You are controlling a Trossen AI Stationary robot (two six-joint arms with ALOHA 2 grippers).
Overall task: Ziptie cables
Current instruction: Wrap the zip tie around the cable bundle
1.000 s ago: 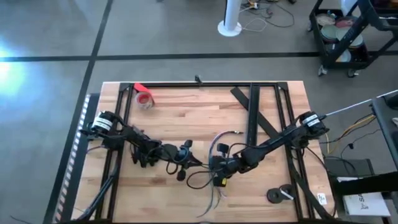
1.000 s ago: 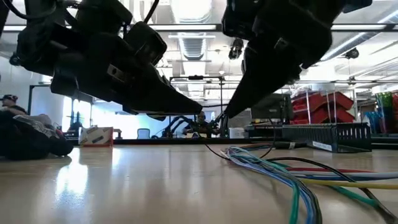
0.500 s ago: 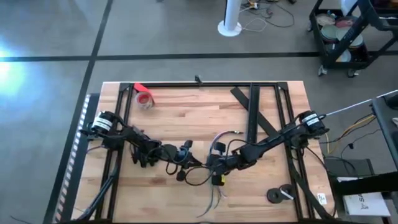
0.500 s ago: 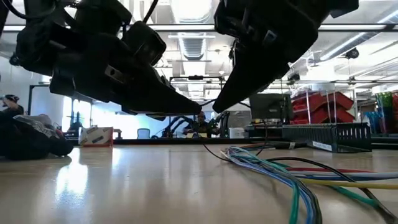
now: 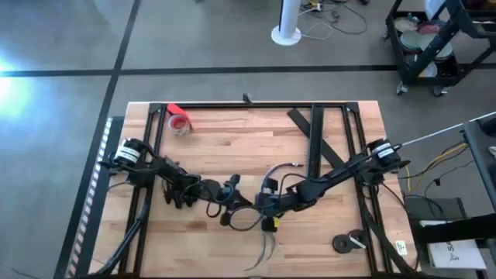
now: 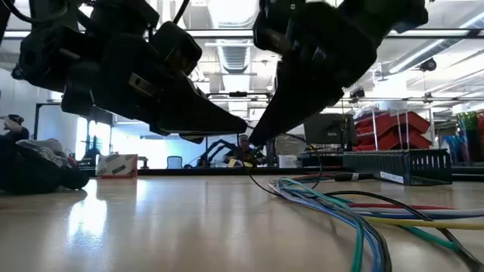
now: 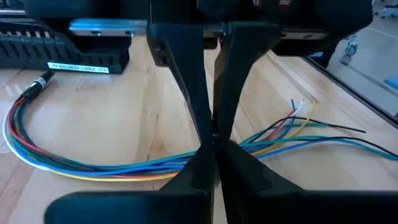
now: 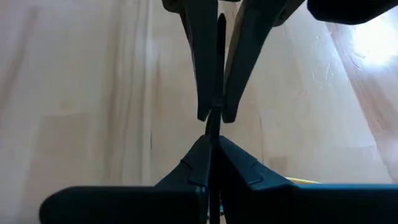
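Note:
The cables [image 5: 273, 180], a loose bundle of coloured wires, lie on the wooden table right of centre. Their curved run [image 7: 93, 165] is on the wood and their loose ends [image 5: 263, 249] point to the near edge. My left gripper [image 5: 235, 203] and my right gripper [image 5: 260, 206] meet tip to tip just above the table, left of the bundle. Both are shut on the ziptie [image 8: 219, 37], a very thin dark strip. In the low view the two sets of fingertips touch at one spot above the wood, with cables [image 6: 333, 208] lying to the right. My left gripper pinches the ziptie [image 8: 219, 74] between its two fingers. The strip runs along the narrow gap between them. The fingers slant down from the table's left. My right gripper pinches the ziptie [image 8: 212, 127] at its fingertips, coming from the table's right. The held stretch is clear of the wood.
A red tape roll [image 5: 180, 122] sits at the far left. Wide flat black strips [image 5: 314, 139] cross the table's right half, and two dark discs [image 5: 349, 242] lie near the right front corner. A black rack [image 6: 401, 160] stands behind the cables.
My right gripper has moved toward the table's left, closing the gap until its fingertips meet my left gripper's. My left gripper and the cables have stayed where they were.

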